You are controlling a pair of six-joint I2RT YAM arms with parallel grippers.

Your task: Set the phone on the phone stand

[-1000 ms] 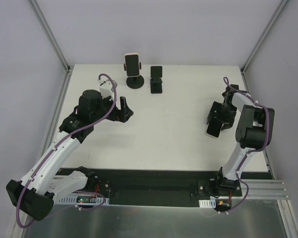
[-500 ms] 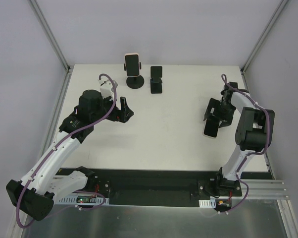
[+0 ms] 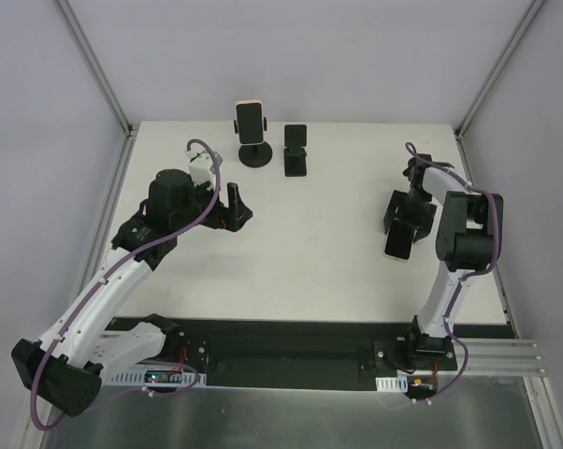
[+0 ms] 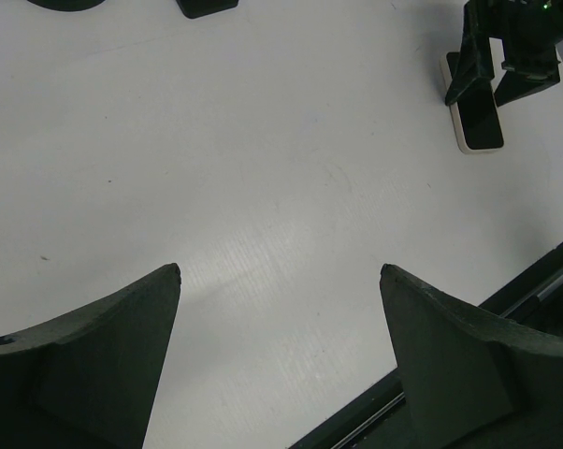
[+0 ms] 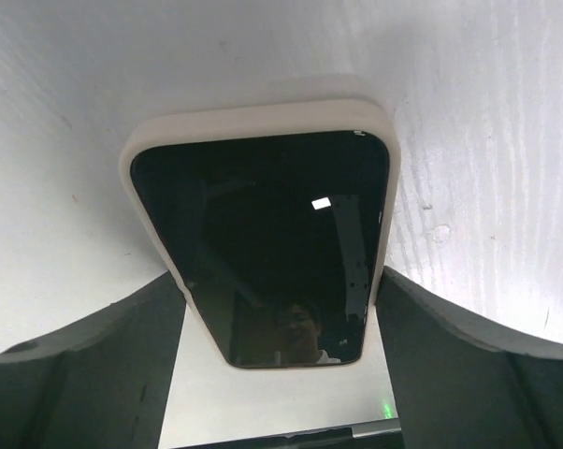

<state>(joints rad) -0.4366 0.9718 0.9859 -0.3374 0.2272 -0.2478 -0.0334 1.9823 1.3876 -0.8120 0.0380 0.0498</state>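
A phone in a white case [image 5: 263, 224] lies screen up on the white table at the right; it also shows in the top view [image 3: 398, 245] and the left wrist view [image 4: 478, 122]. My right gripper [image 5: 281, 276] straddles its middle, and both fingers touch its long edges; in the top view the gripper [image 3: 401, 217] sits over the phone's far end. An empty black phone stand [image 3: 295, 150] stands at the back middle. My left gripper [image 4: 280, 268] is open and empty over the table's left middle [image 3: 235, 201].
A second phone [image 3: 251, 119] stands on a round-based black stand [image 3: 255, 156] just left of the empty stand. The enclosure's walls and metal frame posts [image 3: 478, 94] border the white table [image 3: 328, 243]. A black rail [image 3: 291, 341] runs along the near edge.
My right wrist has swung left and toward the back, and the phone has turned slightly with it. The left arm has not moved.
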